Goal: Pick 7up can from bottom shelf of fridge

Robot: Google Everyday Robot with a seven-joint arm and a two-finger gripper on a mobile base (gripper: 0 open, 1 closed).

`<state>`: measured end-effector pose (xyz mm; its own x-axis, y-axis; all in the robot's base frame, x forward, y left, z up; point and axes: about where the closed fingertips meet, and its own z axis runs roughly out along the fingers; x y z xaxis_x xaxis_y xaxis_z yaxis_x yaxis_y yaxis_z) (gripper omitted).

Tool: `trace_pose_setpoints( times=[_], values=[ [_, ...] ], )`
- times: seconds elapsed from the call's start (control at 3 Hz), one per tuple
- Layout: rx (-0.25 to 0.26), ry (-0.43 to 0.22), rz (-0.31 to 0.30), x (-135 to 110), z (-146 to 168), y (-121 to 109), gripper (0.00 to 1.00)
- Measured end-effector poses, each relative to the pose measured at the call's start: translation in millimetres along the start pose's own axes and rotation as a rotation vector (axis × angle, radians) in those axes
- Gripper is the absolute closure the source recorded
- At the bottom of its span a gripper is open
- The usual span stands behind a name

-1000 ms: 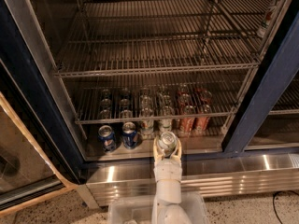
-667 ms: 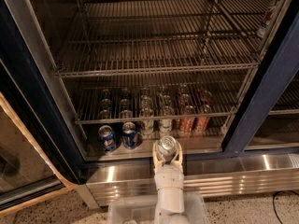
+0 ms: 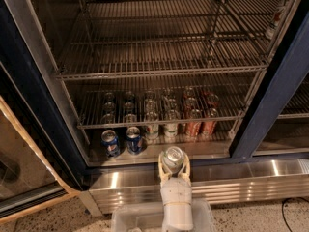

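Note:
My gripper (image 3: 173,167) is in front of the fridge (image 3: 273,93), just outside its lower edge, at the bottom middle of the view. It is shut on the 7up can (image 3: 173,159), whose silver top faces the camera; its pale body is mostly hidden between the fingers (image 3: 161,167). The can is held off the bottom shelf (image 3: 210,149), at and a little above its front edge. Two more pale cans (image 3: 170,128) stand in the row on that shelf.
Two blue Pepsi cans (image 3: 111,143) stand at the shelf's front left and red-orange cans (image 3: 193,125) at the right. Wire racks (image 3: 159,64) hang above. The ribbed stainless base panel (image 3: 236,181) runs below. An open glass door (image 3: 24,178) stands at left.
My gripper, with the can in it, has drawn back from the shelf towards the camera. The cans on the shelf have not moved.

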<state>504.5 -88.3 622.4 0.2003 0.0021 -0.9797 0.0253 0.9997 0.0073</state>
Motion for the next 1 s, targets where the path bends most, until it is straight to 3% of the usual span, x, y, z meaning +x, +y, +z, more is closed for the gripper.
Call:
trace_pose_setpoints(
  times=[0.67, 1.0],
  values=[
    [-0.030, -0.054, -0.079, -39, -47, 5, 1.00],
    [-0.034, -0.056, -0.074, -41, -49, 7, 1.00]
  ],
)
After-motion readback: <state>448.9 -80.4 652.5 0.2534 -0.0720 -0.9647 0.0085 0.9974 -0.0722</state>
